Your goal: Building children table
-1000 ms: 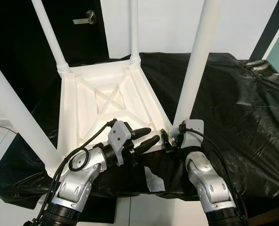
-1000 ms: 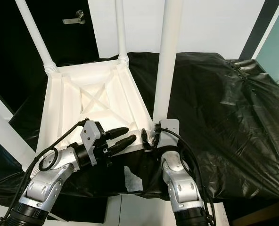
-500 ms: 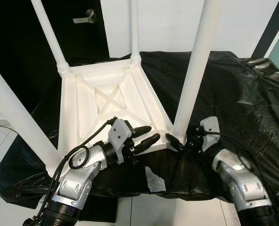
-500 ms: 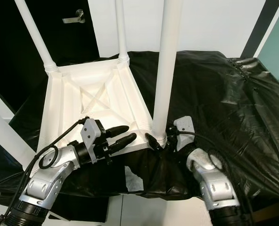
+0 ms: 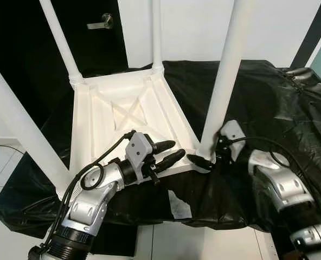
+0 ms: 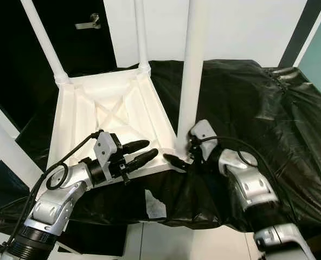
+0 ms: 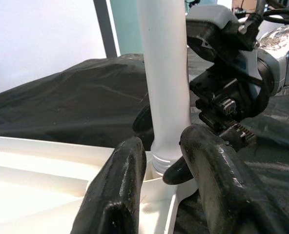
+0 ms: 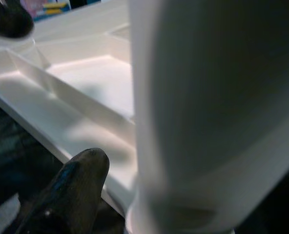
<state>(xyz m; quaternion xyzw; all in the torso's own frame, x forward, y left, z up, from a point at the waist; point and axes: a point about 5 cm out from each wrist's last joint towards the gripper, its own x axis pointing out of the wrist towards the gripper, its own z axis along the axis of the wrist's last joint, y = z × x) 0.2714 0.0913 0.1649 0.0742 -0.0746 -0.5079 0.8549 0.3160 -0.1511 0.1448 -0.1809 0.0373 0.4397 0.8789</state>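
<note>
From the head, the upturned table (image 5: 122,116) lies on a black sheet (image 5: 274,103), legs up so they can be fitted. The left pincer (image 5: 166,153), fingers apart, hangs above the near rim. The right pincer (image 5: 206,158) straddles the near-right leg (image 5: 225,70) at its socket. The left wrist view confirms this. In the right wrist view one finger (image 8: 76,187) flanks the leg; whether it grips, I cannot tell.

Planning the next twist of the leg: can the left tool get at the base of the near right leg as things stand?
Probably yes: the left tool hangs open over the tabletop rim, facing the leg base, though the right tool already crowds the far side.
</note>
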